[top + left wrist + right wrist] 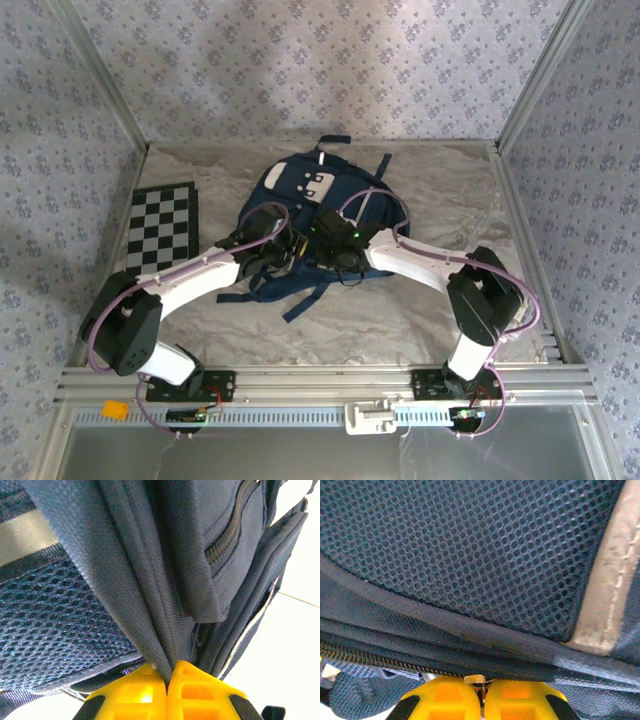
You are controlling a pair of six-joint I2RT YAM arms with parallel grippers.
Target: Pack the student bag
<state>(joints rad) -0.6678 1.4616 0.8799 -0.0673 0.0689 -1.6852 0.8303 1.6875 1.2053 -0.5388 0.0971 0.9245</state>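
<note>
- Student bag [318, 195], big navy blue fabric backpack w/ white stripes: left gripper [167, 674], yellow fingers pressed together, pinching a fold of its cloth.
- Right gripper [482, 686] pinched tight on small metal zip pull [480, 680].
- Bag lies flat mid grey crinkly table [440, 190]; top loop twd far wall, straps twd arms, long axis near-to-far.
- Early, prob.: nothing seen packed; black-and-white chequered board [162, 228] lies outside, left of bag.
</note>
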